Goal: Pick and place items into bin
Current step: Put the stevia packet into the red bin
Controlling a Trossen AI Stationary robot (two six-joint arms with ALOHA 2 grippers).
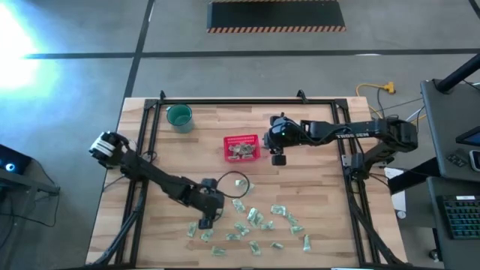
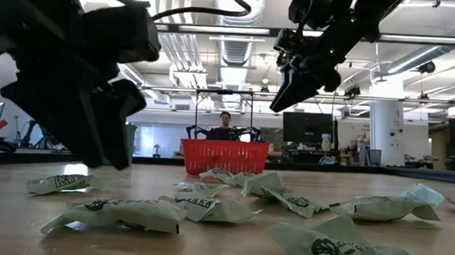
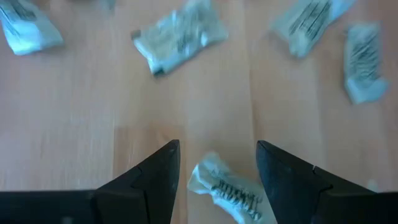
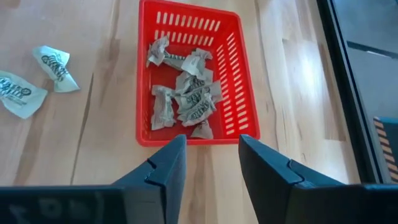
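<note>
Packets point(image 1: 259, 225) lie scattered on my worktop point(image 1: 315, 195); left tool point(image 3: 217, 165) hangs wide over one to straddle it. Right tool point(image 4: 211, 158), empty and parted, hovers beside the red basket point(image 4: 236, 68).

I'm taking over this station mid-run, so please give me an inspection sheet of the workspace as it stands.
Surface: wooden table, dark frame along its edges.
Job's things: red basket near the centre, several packets already inside; many loose packets scattered at the near side.
Clutter: teal cup near the far left corner.
Grippers: left tool open, low over the loose pile, one packet between its fingers, not gripped; right tool open and empty, beside the basket.
Cables: black loop by the left arm; yellow cable on the floor.
Surroundings: person seated behind the basket; keyboard on the right.
</note>
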